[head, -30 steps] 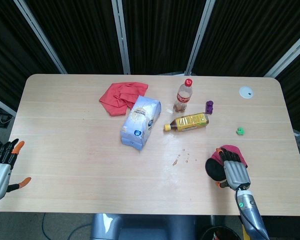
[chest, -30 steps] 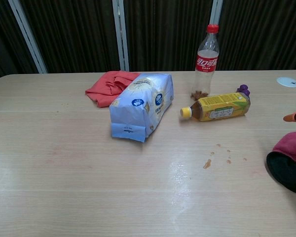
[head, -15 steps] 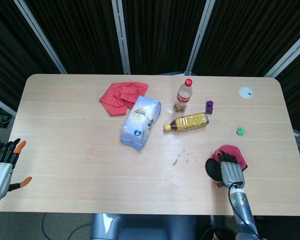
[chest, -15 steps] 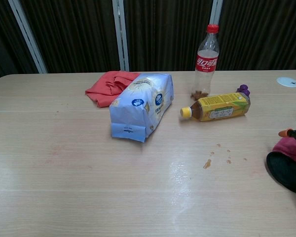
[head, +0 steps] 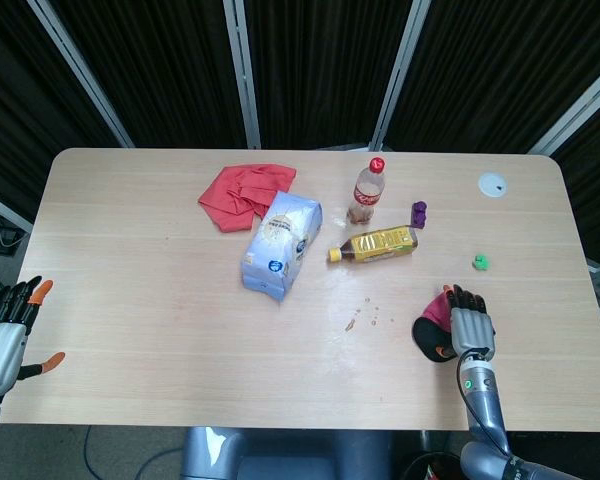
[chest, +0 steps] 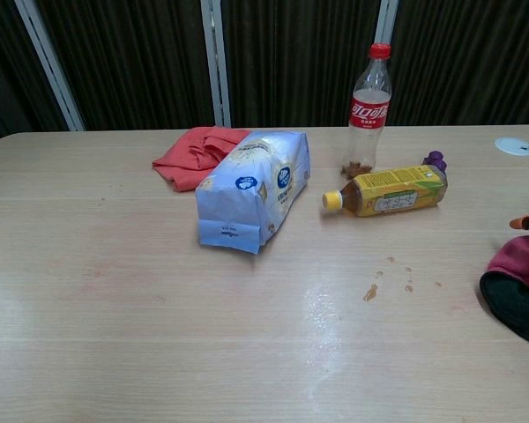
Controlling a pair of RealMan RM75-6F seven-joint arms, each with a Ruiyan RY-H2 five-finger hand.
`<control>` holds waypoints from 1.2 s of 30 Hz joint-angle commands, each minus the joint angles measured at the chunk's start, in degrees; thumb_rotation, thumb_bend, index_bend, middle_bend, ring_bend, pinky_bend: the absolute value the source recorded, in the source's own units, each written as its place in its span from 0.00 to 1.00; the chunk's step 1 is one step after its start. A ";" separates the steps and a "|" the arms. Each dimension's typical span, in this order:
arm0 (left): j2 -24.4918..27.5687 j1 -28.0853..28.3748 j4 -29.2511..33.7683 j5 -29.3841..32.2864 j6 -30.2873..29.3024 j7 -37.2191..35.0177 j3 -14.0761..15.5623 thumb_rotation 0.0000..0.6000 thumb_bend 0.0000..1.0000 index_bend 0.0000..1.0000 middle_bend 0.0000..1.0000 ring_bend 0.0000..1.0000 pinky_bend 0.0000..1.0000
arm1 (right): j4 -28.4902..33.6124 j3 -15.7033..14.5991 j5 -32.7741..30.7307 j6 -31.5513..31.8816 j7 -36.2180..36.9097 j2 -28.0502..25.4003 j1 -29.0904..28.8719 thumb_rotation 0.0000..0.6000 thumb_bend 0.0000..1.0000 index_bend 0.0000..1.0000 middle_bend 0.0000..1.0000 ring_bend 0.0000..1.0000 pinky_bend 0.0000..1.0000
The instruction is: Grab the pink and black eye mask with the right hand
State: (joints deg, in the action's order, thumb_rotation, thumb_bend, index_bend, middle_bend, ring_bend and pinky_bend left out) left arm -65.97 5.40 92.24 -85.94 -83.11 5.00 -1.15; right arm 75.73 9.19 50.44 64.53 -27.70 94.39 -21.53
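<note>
Lying at the table's right front, the eye mask sits under the right hand; fingers are open over it, and contact is unclear; left hand hangs spread, far away.

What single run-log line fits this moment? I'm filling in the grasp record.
phase: grasping | right hand: on eye mask, fingers open over it, no hold yet | left hand: open, idle at table edge | mask: on table
</note>
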 commanded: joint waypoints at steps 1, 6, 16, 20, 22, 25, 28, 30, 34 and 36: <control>0.02 -0.05 0.05 -0.06 -0.12 0.05 0.05 1.00 0.00 0.00 0.00 0.00 0.00 | -1.45 0.90 -1.64 -0.41 -0.76 0.24 -0.32 1.00 0.02 0.00 0.00 0.00 0.00; 0.00 -0.03 0.14 0.12 0.03 0.24 0.08 1.00 0.00 0.00 0.00 0.00 0.00 | -2.02 1.55 -1.84 0.56 -0.74 -0.27 -0.16 1.00 0.17 0.29 0.15 0.07 0.27; -0.03 -0.08 0.34 0.34 -0.07 0.49 0.06 1.00 0.00 0.00 0.00 0.00 0.00 | -1.66 0.02 5.47 2.86 2.93 -0.13 0.20 1.00 0.29 0.75 0.66 0.55 0.70; 0.02 0.00 0.39 0.51 0.13 0.31 0.03 1.00 0.00 0.00 0.00 0.00 0.00 | 2.35 0.44 7.99 3.97 5.66 -0.61 0.43 1.00 0.30 0.76 0.67 0.56 0.72; 0.02 0.01 0.40 0.49 0.11 0.28 0.02 1.00 0.00 0.00 0.00 0.00 0.00 | 4.56 0.49 8.98 4.49 6.32 -0.89 0.52 1.00 0.30 0.76 0.67 0.56 0.72; 0.07 0.01 0.46 0.47 0.14 0.20 0.08 1.00 0.00 0.00 0.00 0.00 0.00 | 8.30 0.24 10.51 5.02 6.30 -1.01 0.34 1.00 0.30 0.76 0.67 0.57 0.72; 0.11 -0.01 0.51 0.43 0.05 0.15 0.07 1.00 0.00 0.00 0.00 0.00 0.00 | 11.95 -0.15 11.67 5.64 5.37 -0.33 0.05 1.00 0.30 0.76 0.67 0.57 0.72; 0.12 -0.02 0.50 0.44 0.04 0.14 0.08 1.00 0.00 0.00 0.00 0.00 0.00 | 13.55 -0.49 12.27 5.92 4.49 0.44 -0.22 1.00 0.30 0.76 0.67 0.57 0.72; 0.15 0.01 0.47 0.72 0.23 0.31 0.06 1.00 0.00 0.00 0.00 0.00 0.00 | 15.56 -1.42 13.26 6.36 2.22 3.24 -0.89 1.00 0.30 0.76 0.67 0.57 0.72; 0.18 0.01 0.55 0.94 0.31 0.32 0.00 1.00 0.00 0.00 0.00 0.00 0.00 | 15.62 -1.51 12.87 6.36 1.23 5.42 -1.25 1.00 0.30 0.76 0.67 0.57 0.72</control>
State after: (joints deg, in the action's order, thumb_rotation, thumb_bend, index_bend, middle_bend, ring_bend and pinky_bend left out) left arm -65.80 5.41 92.78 -85.01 -82.81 5.31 -1.14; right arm 90.92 8.03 63.28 70.73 -25.41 98.17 -22.33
